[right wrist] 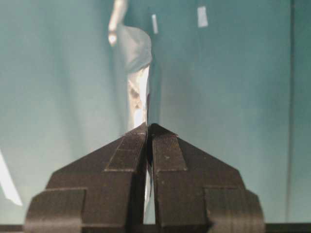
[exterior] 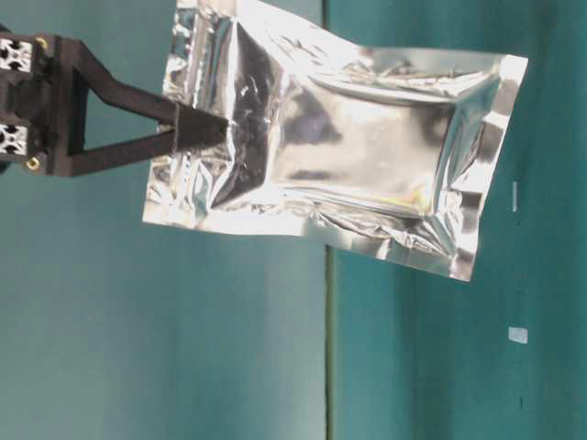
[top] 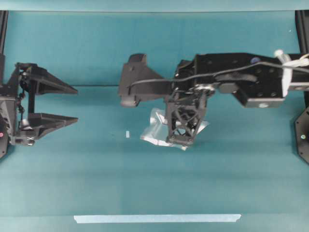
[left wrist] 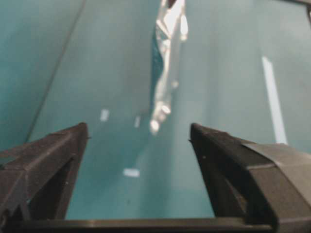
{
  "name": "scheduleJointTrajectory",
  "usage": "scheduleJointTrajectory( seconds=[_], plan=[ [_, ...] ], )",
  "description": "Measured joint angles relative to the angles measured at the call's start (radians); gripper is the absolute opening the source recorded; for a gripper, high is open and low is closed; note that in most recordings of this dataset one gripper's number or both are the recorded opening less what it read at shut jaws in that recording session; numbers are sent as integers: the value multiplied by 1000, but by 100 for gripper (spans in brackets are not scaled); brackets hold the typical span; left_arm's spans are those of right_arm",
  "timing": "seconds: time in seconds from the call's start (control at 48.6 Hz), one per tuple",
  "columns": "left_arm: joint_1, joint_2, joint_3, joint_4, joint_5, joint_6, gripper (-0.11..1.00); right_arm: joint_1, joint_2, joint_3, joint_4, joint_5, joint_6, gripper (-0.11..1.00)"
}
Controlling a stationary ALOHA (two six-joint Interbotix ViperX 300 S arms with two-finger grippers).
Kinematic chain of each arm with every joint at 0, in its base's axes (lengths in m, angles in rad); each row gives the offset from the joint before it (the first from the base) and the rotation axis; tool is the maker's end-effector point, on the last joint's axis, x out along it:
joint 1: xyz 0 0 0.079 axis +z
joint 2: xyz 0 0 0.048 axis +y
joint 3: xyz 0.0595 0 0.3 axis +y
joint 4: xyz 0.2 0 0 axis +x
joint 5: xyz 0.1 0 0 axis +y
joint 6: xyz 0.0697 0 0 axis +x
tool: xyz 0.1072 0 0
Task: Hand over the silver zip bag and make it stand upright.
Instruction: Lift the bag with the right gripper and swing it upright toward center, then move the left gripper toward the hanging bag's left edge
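Note:
The silver zip bag (top: 153, 128) is a shiny crinkled foil pouch hanging near the middle of the teal table. My right gripper (top: 179, 138) reaches in from the right and is shut on one sealed edge of it. In the table-level view its black fingers (exterior: 197, 128) pinch the bag (exterior: 358, 151) at that edge. The right wrist view shows the gripper (right wrist: 148, 127) clamped on the foil, with the bag (right wrist: 136, 53) edge-on beyond. My left gripper (top: 75, 105) stands wide open and empty at the far left, apart from the bag. From the left gripper (left wrist: 138, 131) the bag (left wrist: 165, 58) shows edge-on ahead.
A small white tape scrap (top: 127, 134) lies on the table left of the bag. A long pale tape strip (top: 157, 218) runs along the front edge. The right arm's black links (top: 231, 77) stretch across the upper right of the table.

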Motion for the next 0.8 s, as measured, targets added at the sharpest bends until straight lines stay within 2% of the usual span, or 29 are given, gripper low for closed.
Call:
scheduleJointTrajectory(
  seconds=[0.329,0.803],
  plan=[
    [0,72,9,0,0,0,92,9,52,-37,-28,40,-86,4],
    [0,101,12,0,-3,2,92,11,89,-57,-52,40,-143,4]
  ],
)
